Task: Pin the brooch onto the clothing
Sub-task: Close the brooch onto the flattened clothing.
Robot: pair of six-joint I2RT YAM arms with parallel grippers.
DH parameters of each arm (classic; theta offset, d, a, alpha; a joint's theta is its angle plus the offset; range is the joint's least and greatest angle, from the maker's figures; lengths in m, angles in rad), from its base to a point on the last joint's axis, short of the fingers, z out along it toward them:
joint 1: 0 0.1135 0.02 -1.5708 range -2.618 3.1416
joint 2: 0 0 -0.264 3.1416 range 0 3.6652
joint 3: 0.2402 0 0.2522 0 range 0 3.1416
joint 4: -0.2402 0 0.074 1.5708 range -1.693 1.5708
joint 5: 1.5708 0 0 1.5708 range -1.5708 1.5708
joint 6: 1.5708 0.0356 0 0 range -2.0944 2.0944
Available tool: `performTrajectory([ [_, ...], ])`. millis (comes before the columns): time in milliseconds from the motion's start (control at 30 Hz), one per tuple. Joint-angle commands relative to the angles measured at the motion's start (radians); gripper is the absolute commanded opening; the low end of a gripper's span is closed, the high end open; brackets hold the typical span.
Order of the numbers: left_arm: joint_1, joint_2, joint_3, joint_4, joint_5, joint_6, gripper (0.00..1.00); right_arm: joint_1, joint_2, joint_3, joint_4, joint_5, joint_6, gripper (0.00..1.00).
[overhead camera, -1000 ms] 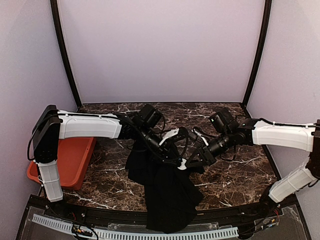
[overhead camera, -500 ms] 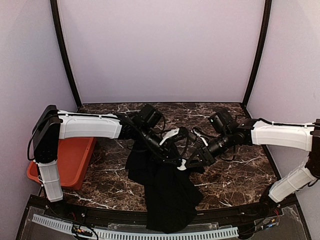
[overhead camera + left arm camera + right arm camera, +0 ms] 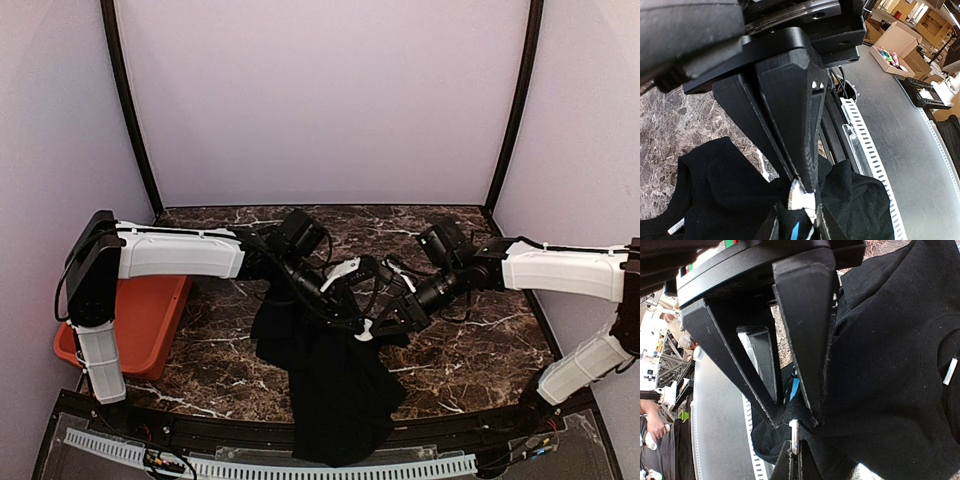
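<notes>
- Since a second ago I see almost nothing changed: both arms keep the same pose, tips meeting over the shirt.
- The left gripper (image 3: 803, 189) is slightly parted near the brooch (image 3: 802, 199), a small white-and-silver piece.
- The right gripper (image 3: 794, 421) is shut. Its tips pinch the brooch (image 3: 794, 432) between them.
- The black T-shirt (image 3: 330, 400) lies bunched on the marble table (image 3: 480, 340), with its lower part hanging over the near edge.
- The brooch sits just above the fabric, next to the shirt's blue print (image 3: 795, 388). I cannot tell whether the pin touches the cloth.
- An orange bin (image 3: 150, 320) sits at the table's left edge, well apart from the shirt.
</notes>
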Motion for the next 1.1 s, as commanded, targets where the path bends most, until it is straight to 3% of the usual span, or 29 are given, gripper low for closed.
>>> performTrajectory([
  [0,-0.022,0.009,0.014,-0.013,-0.009,-0.002,0.23,0.003,0.004,0.024,0.034,-0.02,0.005,0.0],
  [1067,-0.055,0.032,0.05,-0.063,-0.178,0.004,0.11,0.003,0.019,0.039,0.015,-0.007,0.007,0.0],
])
